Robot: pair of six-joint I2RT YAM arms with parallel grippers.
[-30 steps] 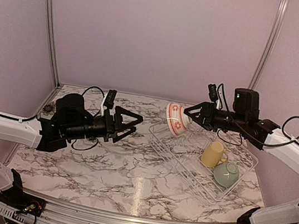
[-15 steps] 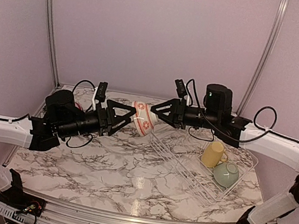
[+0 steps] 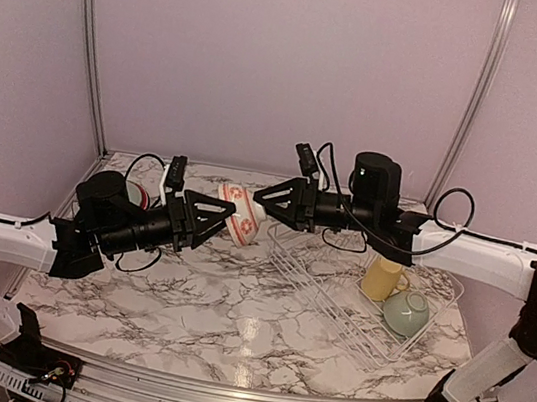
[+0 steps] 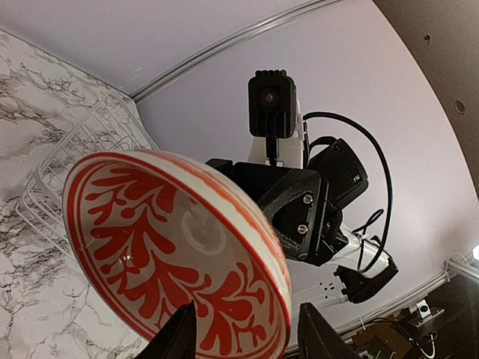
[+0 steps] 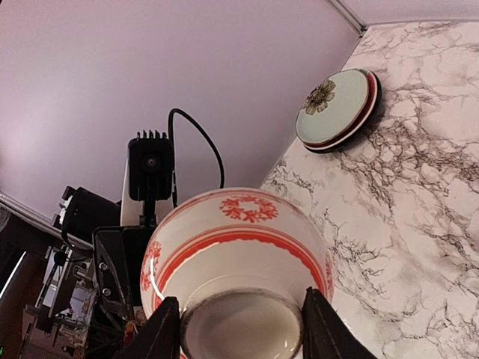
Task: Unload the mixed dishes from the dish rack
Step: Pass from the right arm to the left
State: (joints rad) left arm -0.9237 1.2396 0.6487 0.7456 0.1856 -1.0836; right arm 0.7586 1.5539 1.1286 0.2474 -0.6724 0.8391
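Observation:
The small white-and-red patterned bowl [image 3: 241,212] hangs in the air between the two arms, left of the dish rack [image 3: 317,281]. My right gripper [image 3: 261,200] is shut on the bowl's foot ring [image 5: 241,329], one finger on each side. My left gripper [image 3: 229,217] meets the bowl from the other side. In the left wrist view its fingers [image 4: 247,310] straddle the bowl's [image 4: 172,247] lower rim, one over the red-patterned inside, one just outside with a sliver of gap. A yellow mug [image 3: 384,276] and a pale green bowl [image 3: 405,313] lie in the rack.
A stack of plates with the floral one on top [image 5: 337,108] sits on the marble table at the back left, partly behind my left arm in the top view. The rack [image 4: 82,142] lies slanted at the right. Walls close in the back and both sides.
My right arm has carried the patterned bowl left, away from the rack. My left gripper has risen to meet it and its jaws have narrowed around the rim.

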